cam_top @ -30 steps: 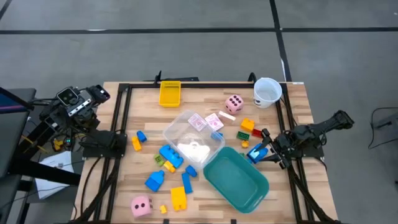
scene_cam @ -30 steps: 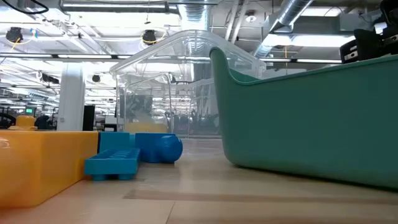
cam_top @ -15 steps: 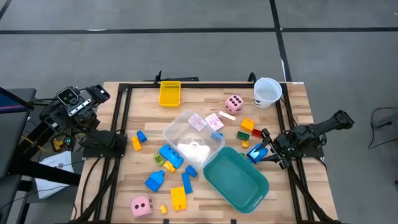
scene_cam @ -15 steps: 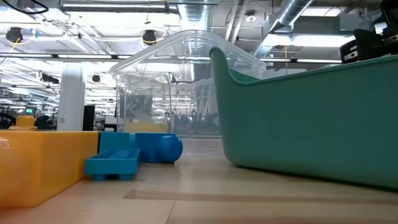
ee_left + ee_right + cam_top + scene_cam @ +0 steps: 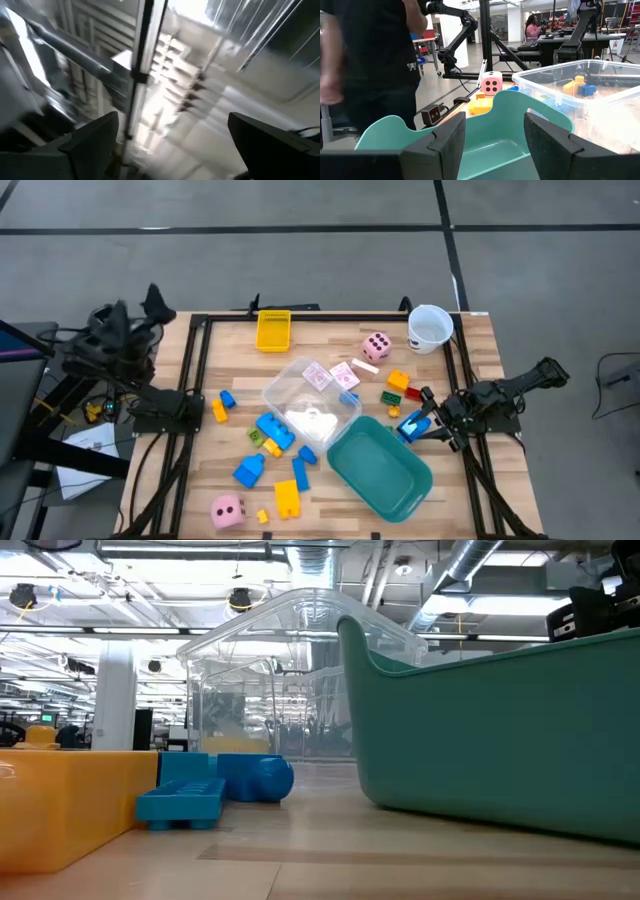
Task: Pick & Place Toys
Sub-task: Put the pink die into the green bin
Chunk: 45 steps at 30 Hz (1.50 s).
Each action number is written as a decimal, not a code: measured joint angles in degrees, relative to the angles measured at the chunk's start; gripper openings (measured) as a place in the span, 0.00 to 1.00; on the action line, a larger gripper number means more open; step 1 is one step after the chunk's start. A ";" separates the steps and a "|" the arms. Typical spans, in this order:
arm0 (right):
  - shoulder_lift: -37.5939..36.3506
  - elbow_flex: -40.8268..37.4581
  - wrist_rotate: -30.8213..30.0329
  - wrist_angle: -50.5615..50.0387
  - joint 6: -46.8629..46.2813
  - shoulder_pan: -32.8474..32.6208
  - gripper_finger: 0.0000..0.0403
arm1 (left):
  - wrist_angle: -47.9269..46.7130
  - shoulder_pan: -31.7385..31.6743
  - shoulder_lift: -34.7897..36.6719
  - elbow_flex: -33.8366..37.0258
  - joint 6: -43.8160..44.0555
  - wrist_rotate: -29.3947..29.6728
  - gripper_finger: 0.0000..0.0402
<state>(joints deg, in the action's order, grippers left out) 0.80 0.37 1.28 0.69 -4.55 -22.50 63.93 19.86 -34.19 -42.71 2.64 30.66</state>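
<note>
Toys lie over the table: blue bricks (image 5: 275, 430), a yellow brick (image 5: 287, 500), an orange brick (image 5: 398, 381), two pink dice (image 5: 376, 346) (image 5: 227, 511), and pink-white cards (image 5: 318, 375) on a clear box (image 5: 310, 402). My right gripper (image 5: 415, 423) is open at the teal tub's (image 5: 380, 465) far right rim, over a small blue brick (image 5: 408, 427). In the right wrist view its fingers (image 5: 440, 145) frame the tub (image 5: 485, 135) with nothing between them. My left gripper (image 5: 150, 300) is open, off the table's left edge, pointing up at the ceiling (image 5: 172, 130). My right gripper stands over the small blue brick beside the tub, reaching nearly level from the table's right side. I cannot tell whether its fingers touch the brick; the right wrist view does not show it.
A white cup (image 5: 430, 328) stands at the far right corner and a yellow tray (image 5: 273, 330) at the far edge. A black frame rail (image 5: 195, 380) runs along the table's left side. A person (image 5: 375, 60) stands beyond the table's near left.
My left arm, off the table's left edge, has swung and tipped its wrist upward, and now shows blurred. Nothing on the table has moved.
</note>
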 joint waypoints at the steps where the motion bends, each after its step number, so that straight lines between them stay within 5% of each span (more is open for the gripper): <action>1: 0.00 0.01 -0.01 -0.01 0.00 0.01 0.48 | -0.34 0.00 -1.21 -1.61 -4.88 0.45 0.93; 6: 0.00 0.02 -0.02 0.00 0.02 0.01 0.48 | -10.46 0.00 -7.73 -10.53 -22.48 0.77 0.93; 12: 0.00 0.01 0.00 -0.01 0.00 -0.01 0.48 | -23.19 0.00 -14.64 -20.50 -30.69 6.83 0.93; 16: 0.00 0.01 -0.34 -0.02 0.06 0.03 0.48 | -24.51 -0.10 -17.99 -22.86 -30.95 11.53 0.93; 24: 0.00 -0.01 -12.65 7.11 -3.66 2.27 0.48 | -24.22 -2.60 -21.01 -23.00 -24.51 14.90 0.93; 29: 0.02 -0.01 -16.37 21.94 -4.68 4.12 0.48 | -24.44 -2.31 -22.49 -23.02 -17.81 14.77 0.93; 38: -0.06 6.38 -24.18 57.06 -22.33 7.78 0.48 | -24.29 0.09 -23.58 -23.02 -15.04 12.07 0.93; 45: 6.56 23.91 -11.85 43.87 -21.61 8.43 0.48 | -23.25 2.30 -23.59 -23.02 -15.87 7.37 0.93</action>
<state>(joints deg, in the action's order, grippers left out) 7.35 24.27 -10.57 44.56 -26.16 -14.07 40.68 22.15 -57.78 -65.73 -13.23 38.03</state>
